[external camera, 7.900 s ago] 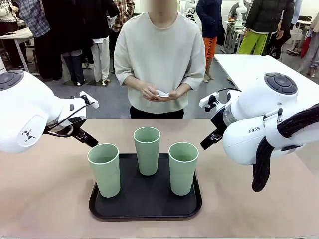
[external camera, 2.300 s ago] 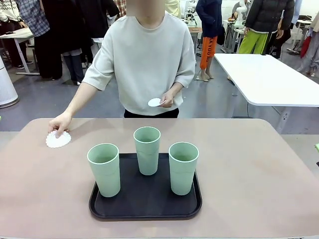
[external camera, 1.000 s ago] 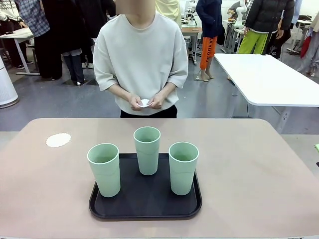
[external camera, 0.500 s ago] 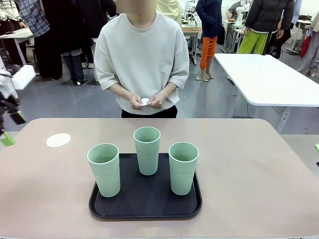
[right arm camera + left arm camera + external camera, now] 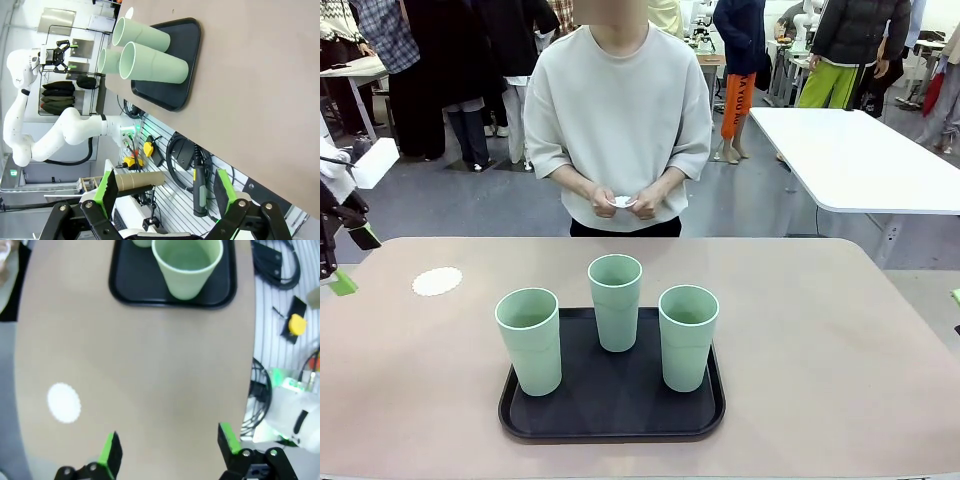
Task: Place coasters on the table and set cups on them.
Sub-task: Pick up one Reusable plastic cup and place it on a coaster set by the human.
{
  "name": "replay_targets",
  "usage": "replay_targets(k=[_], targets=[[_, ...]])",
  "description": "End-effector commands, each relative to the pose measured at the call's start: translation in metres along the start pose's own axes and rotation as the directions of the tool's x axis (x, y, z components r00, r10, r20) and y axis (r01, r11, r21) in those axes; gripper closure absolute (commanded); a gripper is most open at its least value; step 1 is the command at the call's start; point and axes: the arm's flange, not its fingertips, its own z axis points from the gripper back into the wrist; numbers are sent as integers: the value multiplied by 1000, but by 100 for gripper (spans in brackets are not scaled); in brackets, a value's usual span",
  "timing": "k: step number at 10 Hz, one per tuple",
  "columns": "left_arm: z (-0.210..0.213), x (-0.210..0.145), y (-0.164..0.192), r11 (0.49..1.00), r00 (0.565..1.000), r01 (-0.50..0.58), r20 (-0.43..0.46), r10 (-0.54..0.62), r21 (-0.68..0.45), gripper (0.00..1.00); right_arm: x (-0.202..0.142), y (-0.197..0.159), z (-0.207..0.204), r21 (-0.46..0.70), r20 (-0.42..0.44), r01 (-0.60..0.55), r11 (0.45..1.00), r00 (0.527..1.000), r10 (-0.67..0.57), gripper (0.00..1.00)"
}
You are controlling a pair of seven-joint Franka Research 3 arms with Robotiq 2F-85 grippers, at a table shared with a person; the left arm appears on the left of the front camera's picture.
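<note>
Coaster one [image 5: 437, 281] lies flat near the surface's [image 5: 820, 330] far-left corner. Three cups [image 5: 616, 302] stand on the black tray [image 5: 610, 425] by the near edge. Left gripper [image 5: 169, 437] hovers, fingers apart; right gripper [image 5: 166, 182] spread wide too, holding nothing.

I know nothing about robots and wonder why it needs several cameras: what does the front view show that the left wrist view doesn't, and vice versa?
Front view: the person at the far side holding a small white disc in both hands, three cups upright on the black tray, a white table behind.
Left wrist view: a look down between the left gripper's open fingers, with cables and a yellow object beside the table edge.
Both: the table, one coaster lying bare on it, and the tray with the cup nearest that coaster.
</note>
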Motion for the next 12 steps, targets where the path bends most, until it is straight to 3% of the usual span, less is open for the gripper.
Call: replay_targets(k=[1,2,4,6,8,11,12], targets=[[-2,4,0,1000,1000,8,-4,-8,12,0,1,-1,0,16,7,-9,1000,1000,9,0],[-11,-14,1,998,982,54,177,-57,26,0,1,-1,0,16,7,-9,1000,1000,9,0],[-36,-43,-11,986,896,103,418,-148,129,0,1,-1,0,16,7,-9,1000,1000,9,0],[-79,-58,-17,970,795,81,572,-202,230,0,1,-1,0,16,7,-9,1000,1000,9,0],[-122,-53,-7,982,687,34,709,-160,188,0,1,-1,0,16,7,-9,1000,1000,9,0],[-162,-33,19,994,704,109,708,-59,-26,0,1,-1,0,16,7,-9,1000,1000,9,0],[-167,-29,25,987,728,145,684,-58,-70,0,1,-1,0,16,7,-9,1000,1000,9,0]])
